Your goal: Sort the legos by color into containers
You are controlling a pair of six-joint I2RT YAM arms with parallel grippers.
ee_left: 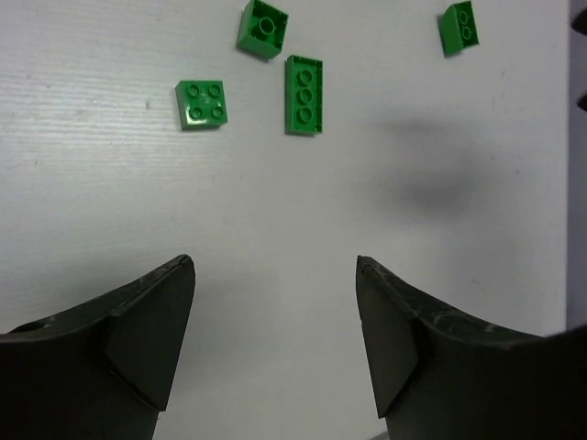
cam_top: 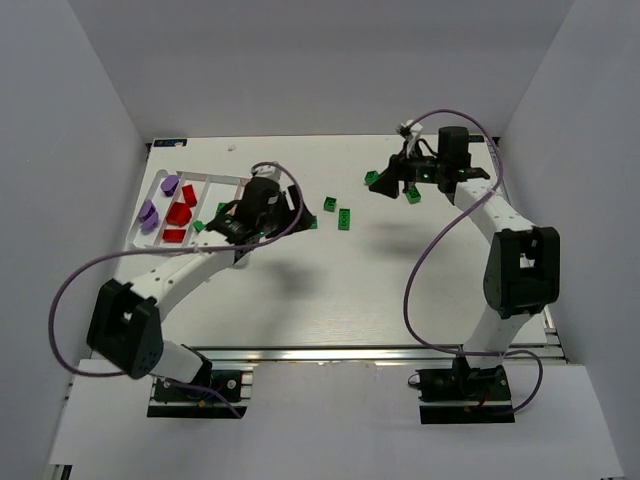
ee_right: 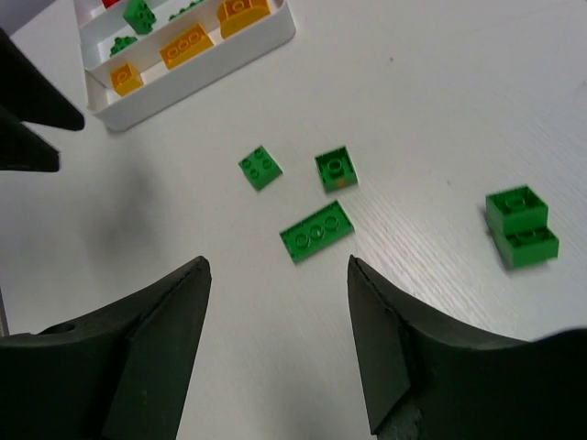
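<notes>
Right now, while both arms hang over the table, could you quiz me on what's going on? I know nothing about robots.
1. True or false: the left gripper is holding a brick.
2. What colour are the loose legos lying on the table? A red, B green, C purple.
3. How many of them show in the left wrist view?
Key: 1 false, its jaws stand open and empty. 2 B. 3 four.

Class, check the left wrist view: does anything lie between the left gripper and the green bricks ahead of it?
Nothing visible does. Only bare table separates the open left gripper from the long green brick and the square green brick.
</notes>
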